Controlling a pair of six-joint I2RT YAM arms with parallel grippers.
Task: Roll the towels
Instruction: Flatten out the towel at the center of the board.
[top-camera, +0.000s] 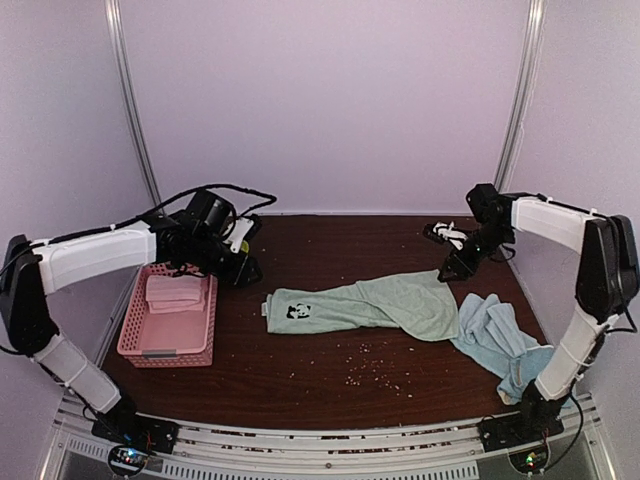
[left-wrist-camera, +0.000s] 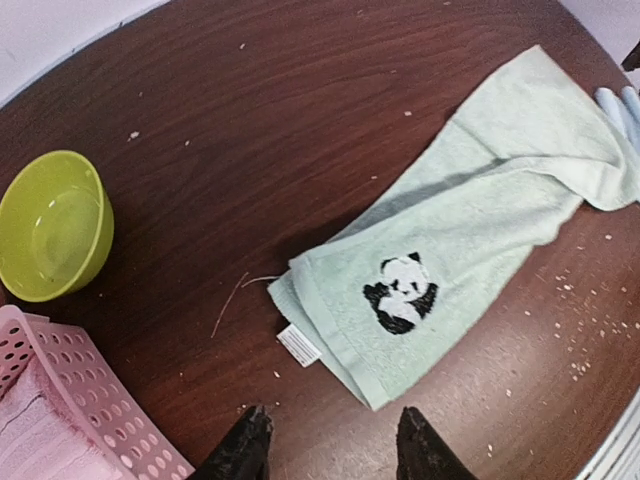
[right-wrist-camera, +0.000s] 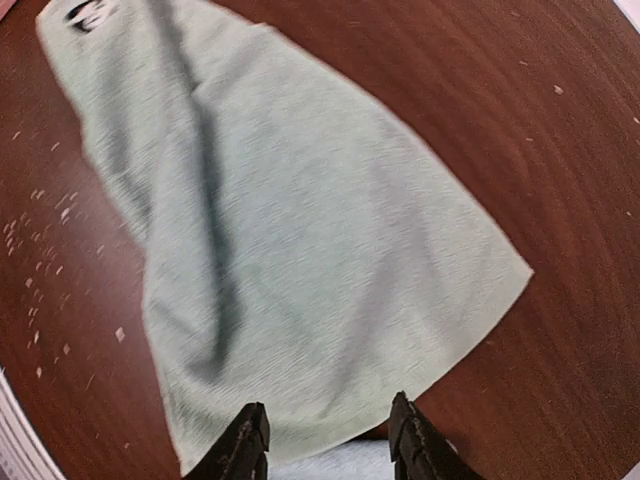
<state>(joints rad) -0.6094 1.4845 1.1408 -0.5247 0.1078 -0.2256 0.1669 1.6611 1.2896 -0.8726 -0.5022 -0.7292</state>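
- at the middle of the dark wooden table lies the mint green towel, flat but with wrinkles. which step is it, you think?
- i think it is the laying out, and the roll is not yet begun. the left gripper hangs over the end with the panda mark, its fingers apart and nothing between them. the right gripper is over the wide end, also spread and empty.
- and how does the towel point?
- its long axis goes left to right across the table, a little slanted. the panda end points to the pink basket, where a pink towel lies. the wide end touches the light blue towel.
- so what does the next move ask?
- probably to smooth the long folds, then to pinch one short edge at both corners and turn it over along the long axis. the contact with the blue one can disturb this, i judge.
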